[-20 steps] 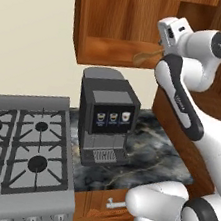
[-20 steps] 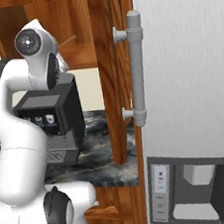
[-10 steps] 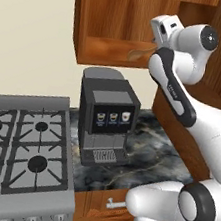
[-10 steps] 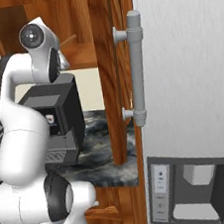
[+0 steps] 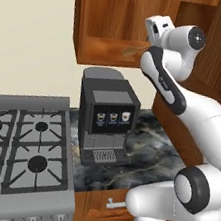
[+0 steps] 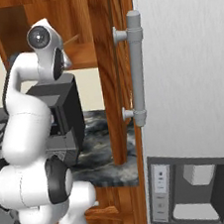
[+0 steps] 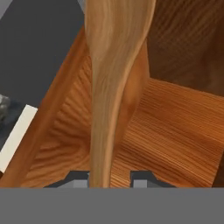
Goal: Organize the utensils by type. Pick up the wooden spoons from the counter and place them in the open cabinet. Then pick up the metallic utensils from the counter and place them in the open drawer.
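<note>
From the left base view, my arm reaches up to the open cabinet [image 5: 120,30], with my wrist at its lower shelf edge. 1 light brown tip, likely the wooden spoon [image 5: 128,50], lies against that shelf front just left of my hand. Below stand 1 coffee machine [image 5: 107,117] on the counter [image 5: 146,153] and 1 stove [image 5: 19,154] with 4 burners. I cannot tell the fingers' state from here.

From the right base view, my upper arm hides most of the hand. 1 thin pale stick pokes out past my wrist toward the cabinet wall, probably the spoon's handle [image 6: 73,38]. 1 fridge [image 6: 192,98] with 1 long grey handle [image 6: 137,68] stands to the right.

In the hand view, my gripper [image 7: 109,177] holds 1 wooden spoon by its handle, the bowl widening away from me over the cabinet's wooden floor [image 7: 175,131]. The left fingertip sits against the handle, with a gap between the handle and the right fingertip.

My worry: the spoon hangs near the shelf's front edge. If I release it here, it may tip out and drop onto the coffee machine or counter. Pushing deeper, the long bowl could jam against the back panel and twist in my grip.
</note>
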Available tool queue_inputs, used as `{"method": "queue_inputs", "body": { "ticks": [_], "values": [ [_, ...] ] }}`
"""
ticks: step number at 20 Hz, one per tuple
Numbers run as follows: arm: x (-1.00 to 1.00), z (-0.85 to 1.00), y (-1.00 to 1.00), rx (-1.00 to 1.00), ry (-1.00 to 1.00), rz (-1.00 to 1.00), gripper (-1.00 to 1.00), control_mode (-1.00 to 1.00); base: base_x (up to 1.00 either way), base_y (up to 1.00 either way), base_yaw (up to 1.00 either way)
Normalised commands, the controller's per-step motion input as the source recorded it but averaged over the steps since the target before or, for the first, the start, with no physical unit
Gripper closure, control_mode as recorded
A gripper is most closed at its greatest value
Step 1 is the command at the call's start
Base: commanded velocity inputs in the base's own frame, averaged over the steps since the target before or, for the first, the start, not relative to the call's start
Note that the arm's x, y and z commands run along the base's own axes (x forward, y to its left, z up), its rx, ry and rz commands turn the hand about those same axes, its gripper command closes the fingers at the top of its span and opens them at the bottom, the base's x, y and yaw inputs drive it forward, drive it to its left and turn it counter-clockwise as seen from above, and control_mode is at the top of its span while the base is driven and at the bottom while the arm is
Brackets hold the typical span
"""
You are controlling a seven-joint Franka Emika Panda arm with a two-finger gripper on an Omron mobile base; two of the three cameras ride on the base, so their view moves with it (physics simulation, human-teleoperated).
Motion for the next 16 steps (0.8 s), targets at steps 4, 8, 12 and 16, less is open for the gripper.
{"method": "queue_inputs", "body": {
  "ticks": [4,8,12,16],
  "values": [
    [0.46,-0.09,0.02,0.03,0.0,0.0,1.0,-1.0,0.0,0.0,0.0],
    [0.42,-0.1,0.01,0.01,0.01,0.0,1.0,-1.0,0.0,0.0,0.0],
    [0.44,0.0,0.0,0.0,0.01,0.0,1.0,-1.0,0.0,0.0,0.0],
    [0.37,-0.02,0.0,0.0,0.0,0.0,1.0,-1.0,0.0,0.0,0.0]
  ]
}}
